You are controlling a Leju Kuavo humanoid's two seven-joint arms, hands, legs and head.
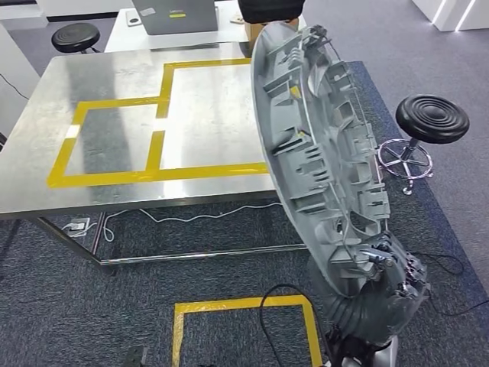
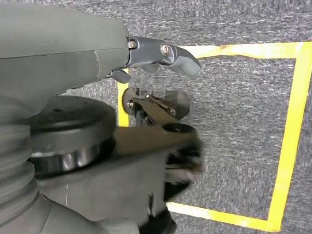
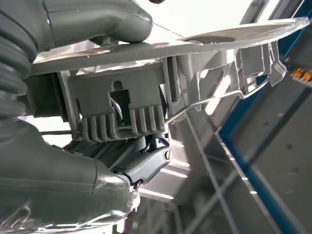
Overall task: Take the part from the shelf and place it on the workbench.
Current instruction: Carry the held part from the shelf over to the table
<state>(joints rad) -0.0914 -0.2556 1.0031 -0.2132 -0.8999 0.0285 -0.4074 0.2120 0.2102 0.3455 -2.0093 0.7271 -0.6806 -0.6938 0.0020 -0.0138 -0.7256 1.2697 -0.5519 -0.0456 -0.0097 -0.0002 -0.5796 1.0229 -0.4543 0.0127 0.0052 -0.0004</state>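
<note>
We hold the large grey moulded plastic part (image 1: 323,145), a curved shell with ribs and clips on its inner face, upright on its edge at the right of the scene, with our right hand (image 1: 377,287) clamped on its lower end. In the right wrist view the thick grey thumb (image 3: 97,22) presses on the smooth outer side of the shell while the darker fingers (image 3: 147,163) hook under the ribbed inner side, so the part is pinched between them. The part stands in the air over the near right corner of the shiny steel workbench (image 1: 115,138), tilted towards the left, its upper end reaching towards the far edge; it does not yet rest on the top. Yellow tape rectangles (image 1: 156,130) mark the bench surface to the left of the part. Our left hand (image 2: 162,51) hangs low over the grey carpet, above a yellow tape square on the floor (image 2: 287,141), its fingers apart and nothing in them.

We judge the step in hand to be the carry to the bench, with the set-down still to come. To do it well we should bring the part leftwards over the taped area, tip it slowly from upright to flat, and lower the free end first so it does not strike the steel. The hold is at one end only, so the long shell may swing or slip; slow wrist turns will help. A black round stool (image 1: 431,118) stands to the right, well apart from the bench.
</note>
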